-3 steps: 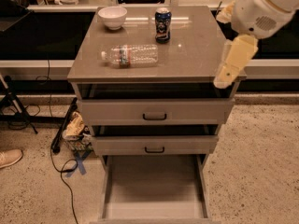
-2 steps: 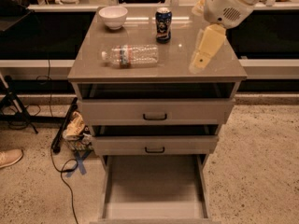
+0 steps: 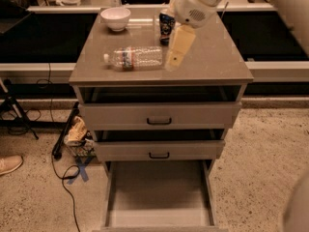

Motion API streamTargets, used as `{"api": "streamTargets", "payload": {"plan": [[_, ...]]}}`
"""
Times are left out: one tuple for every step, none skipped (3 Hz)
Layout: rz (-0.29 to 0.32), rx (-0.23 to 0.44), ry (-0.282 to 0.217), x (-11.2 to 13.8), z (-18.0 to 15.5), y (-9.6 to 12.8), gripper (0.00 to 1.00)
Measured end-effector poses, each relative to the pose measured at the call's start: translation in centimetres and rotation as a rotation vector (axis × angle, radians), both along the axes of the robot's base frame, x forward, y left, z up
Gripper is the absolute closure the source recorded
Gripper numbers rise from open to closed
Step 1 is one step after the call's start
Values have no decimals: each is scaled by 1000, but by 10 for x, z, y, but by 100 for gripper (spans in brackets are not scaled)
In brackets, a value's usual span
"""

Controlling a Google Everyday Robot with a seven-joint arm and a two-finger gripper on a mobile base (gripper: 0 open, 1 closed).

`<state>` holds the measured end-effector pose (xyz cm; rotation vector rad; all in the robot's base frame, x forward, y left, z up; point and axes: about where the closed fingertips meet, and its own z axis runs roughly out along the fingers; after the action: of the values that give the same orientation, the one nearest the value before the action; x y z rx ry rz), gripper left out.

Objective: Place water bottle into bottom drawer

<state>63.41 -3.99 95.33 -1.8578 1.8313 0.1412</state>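
Cream gripper (image 3: 173, 61) hangs over the desk (image 3: 217, 62), just right of the water bottle (image 3: 136, 58); it is spread wide open. Bottle lies on its side, ungrasped. Bottom drawer (image 3: 159, 197) stands pulled out, without the bottle. Grasp, carry and placement are all left to do.

We see the water bottle (image 3: 134, 58) lying sideways on the cabinet top (image 3: 219, 57) — the gripper (image 3: 173, 62) just beside it. The bottom drawer (image 3: 159, 195) sits open.
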Motion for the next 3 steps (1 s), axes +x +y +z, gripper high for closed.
{"api": "streamTargets", "payload": {"plan": [[26, -12, -6, 24, -21, 23, 0], [47, -27, 2, 55, -42, 50, 0], [62, -54, 21, 80, -64, 76, 0]]}}
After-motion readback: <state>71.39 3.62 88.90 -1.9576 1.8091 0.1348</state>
